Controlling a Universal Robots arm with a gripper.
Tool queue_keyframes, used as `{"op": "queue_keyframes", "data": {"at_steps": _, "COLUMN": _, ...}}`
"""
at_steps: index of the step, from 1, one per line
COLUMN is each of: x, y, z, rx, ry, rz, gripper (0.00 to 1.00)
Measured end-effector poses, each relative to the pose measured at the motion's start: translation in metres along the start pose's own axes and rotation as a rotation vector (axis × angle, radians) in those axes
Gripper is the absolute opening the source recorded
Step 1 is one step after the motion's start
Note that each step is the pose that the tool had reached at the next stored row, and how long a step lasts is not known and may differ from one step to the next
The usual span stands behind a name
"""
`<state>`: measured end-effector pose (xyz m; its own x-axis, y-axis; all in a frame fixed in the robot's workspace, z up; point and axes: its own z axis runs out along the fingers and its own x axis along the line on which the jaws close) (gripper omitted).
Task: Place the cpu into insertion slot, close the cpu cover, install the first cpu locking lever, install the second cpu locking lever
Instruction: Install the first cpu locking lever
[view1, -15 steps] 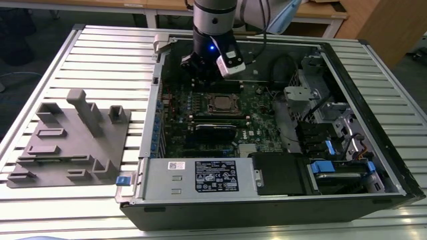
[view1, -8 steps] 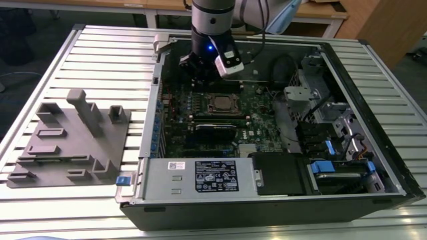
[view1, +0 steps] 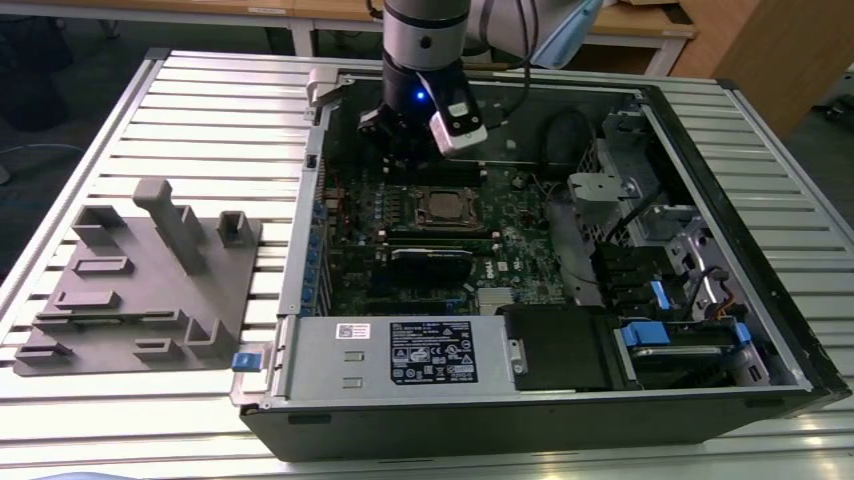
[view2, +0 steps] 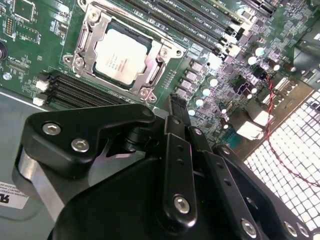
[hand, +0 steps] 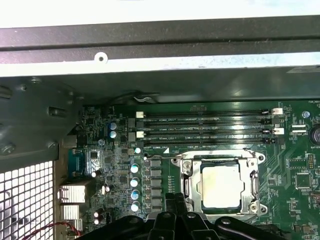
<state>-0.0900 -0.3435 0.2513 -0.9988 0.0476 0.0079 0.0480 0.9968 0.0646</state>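
A grey robot arm (view1: 424, 40) reaches down into a big black computer box (view1: 731, 190) that lies open on a silvery ribbed worktop (view1: 200, 110). At the end of the arm, the black hand (view2: 176, 102) hangs over the flat green motherboard (view2: 45, 47). Its two fingers are pressed together and nothing is between them. The hand is close to the insertion slot (view1: 447, 207), a small square socket with a shiny metal rim, but it is not touching it. The small square cpu (view2: 121, 55), with its pale silver top, lies flat inside that slot. The cpu cover (view2: 92, 37), a thin shiny metal frame with a window cut in it, is down over the cpu, and the cpu's top shows through the window. I cannot tell if the thin levers by the slot are hooked down. Long narrow black slots (hand: 205, 125) run beside the socket. On the exterior view's left, right beside the box, a grey plastic stand (view1: 147, 270) sits on the worktop.
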Motion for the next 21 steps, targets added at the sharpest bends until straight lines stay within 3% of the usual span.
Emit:
{"op": "queue_keyframes", "data": {"at_steps": 5, "x": 0.0046, "y": -0.001, "z": 0.0, "rx": -0.0205, "ry": -0.0009, "rz": 0.0, "gripper": 0.11}}
{"op": "queue_keyframes", "data": {"at_steps": 9, "x": 0.0087, "y": -0.0023, "z": 0.0, "rx": -0.0629, "ry": -0.0001, "rz": -0.001, "gripper": 0.11}}
{"op": "queue_keyframes", "data": {"at_steps": 11, "x": 0.0103, "y": -0.0029, "z": -0.0001, "rx": -0.074, "ry": -0.0001, "rz": -0.001, "gripper": 0.11}}
{"op": "queue_keyframes", "data": {"at_steps": 21, "x": 0.0238, "y": -0.0059, "z": -0.0001, "rx": -0.0776, "ry": -0.0072, "rz": -0.001, "gripper": 0.11}}
